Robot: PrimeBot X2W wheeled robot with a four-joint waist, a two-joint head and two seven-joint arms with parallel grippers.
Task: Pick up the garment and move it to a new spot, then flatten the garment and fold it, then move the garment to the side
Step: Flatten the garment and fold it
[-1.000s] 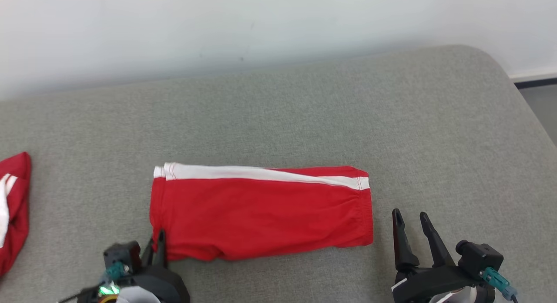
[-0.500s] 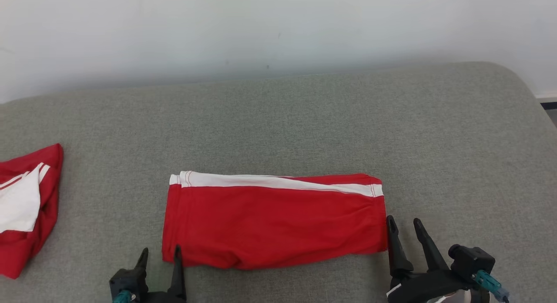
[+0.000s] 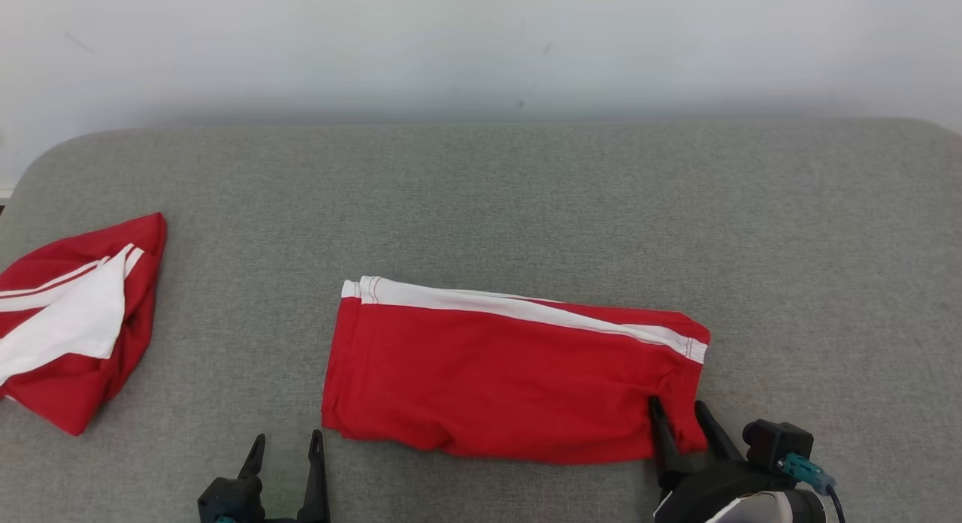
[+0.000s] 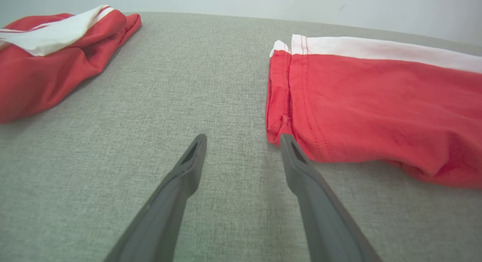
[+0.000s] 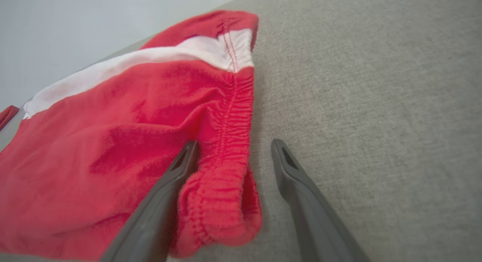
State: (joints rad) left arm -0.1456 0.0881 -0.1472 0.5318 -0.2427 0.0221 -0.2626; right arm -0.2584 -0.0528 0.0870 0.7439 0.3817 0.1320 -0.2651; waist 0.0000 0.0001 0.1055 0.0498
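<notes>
Well left of the folded red garment (image 3: 511, 380), which lies flat on the front middle of the grey cushion (image 3: 481, 192), is a crumpled red-and-white cloth (image 3: 75, 320), its left part cut off by the frame edge. My left gripper (image 3: 288, 436) stands just left of the garment's near hem corner, spread, with nothing between the fingers. I cannot tell whether its right finger (image 4: 299, 164) touches the hem. A white stripe (image 3: 518, 306) runs along the garment's far edge. At the garment's right end my right gripper (image 3: 676, 404) is spread astride the gathered waistband (image 5: 229, 115). One finger lies on red cloth, the other on bare cushion, with bunched elastic between them, unpinched. The garment's lower layers are hidden.
</notes>
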